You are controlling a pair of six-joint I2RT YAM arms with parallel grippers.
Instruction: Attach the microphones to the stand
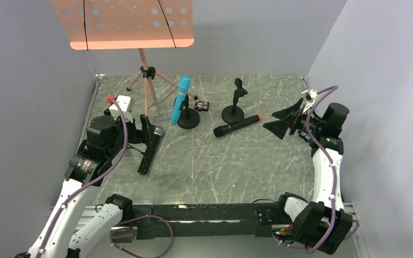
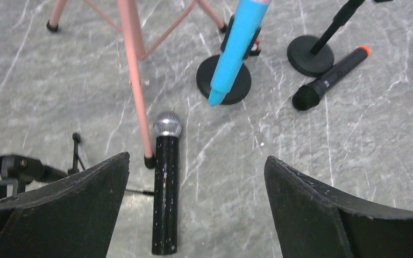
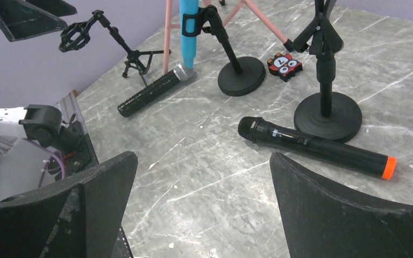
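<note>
One microphone (image 1: 236,125) lies near table (image 1: 220,172) centre.

Grey veined table (image 1: 220,172) carries blue mic (image 1: 180,100), orange-tipped black mic (image 1: 236,126), silver-headed black mic (image 2: 166,188).

Plain lavender-grey walls (image 1: 27,80) on three sides; grey marbled tabletop (image 1: 220,172), white veins; even light.

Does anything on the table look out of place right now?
Only the blue mic is clipped in. The silver-headed mic and orange-tipped mic lie flat on the table, and two stands are empty.
</note>
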